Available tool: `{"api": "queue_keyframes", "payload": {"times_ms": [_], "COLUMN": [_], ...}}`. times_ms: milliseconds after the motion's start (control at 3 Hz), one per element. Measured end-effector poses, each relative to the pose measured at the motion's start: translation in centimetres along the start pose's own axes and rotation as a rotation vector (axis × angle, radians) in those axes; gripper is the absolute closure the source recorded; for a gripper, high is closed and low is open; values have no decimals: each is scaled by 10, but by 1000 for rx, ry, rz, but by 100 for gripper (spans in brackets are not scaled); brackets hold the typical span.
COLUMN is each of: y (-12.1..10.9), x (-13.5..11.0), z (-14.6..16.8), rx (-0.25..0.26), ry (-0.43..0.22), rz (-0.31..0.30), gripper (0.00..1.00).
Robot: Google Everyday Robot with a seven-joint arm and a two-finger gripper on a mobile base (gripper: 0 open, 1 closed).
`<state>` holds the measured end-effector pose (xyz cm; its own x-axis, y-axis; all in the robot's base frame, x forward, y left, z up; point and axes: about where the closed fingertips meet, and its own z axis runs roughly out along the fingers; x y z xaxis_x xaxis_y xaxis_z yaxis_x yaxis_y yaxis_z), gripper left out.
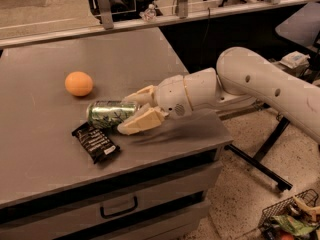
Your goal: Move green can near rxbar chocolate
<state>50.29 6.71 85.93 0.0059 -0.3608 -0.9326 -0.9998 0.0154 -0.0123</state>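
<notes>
The green can (106,114) lies on its side on the grey table (125,59), just above and right of the rxbar chocolate (95,143), a black wrapper with white lettering. No gap shows between the can and the bar. My gripper (124,115) reaches in from the right. Its tan fingers (142,122) are open around the can's right end, one behind it and one in front. The white arm (250,79) stretches off to the right.
An orange ball (79,83) sits on the table behind and left of the can. The table's right edge is close under my wrist, with drawers (118,207) below. A wire basket (290,219) and a black stand leg (260,166) are on the floor at right.
</notes>
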Motion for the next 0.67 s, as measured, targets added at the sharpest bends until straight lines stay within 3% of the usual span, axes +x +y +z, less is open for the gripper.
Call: {"api": "queue_keyframes", "payload": {"times_ms": [333,667], "y": [5,5], "x": [1,-1], "z": [4,0], "rx": [-5,11], "ry": [-1,2], "rz": [7,2], "gripper": [0,0]}}
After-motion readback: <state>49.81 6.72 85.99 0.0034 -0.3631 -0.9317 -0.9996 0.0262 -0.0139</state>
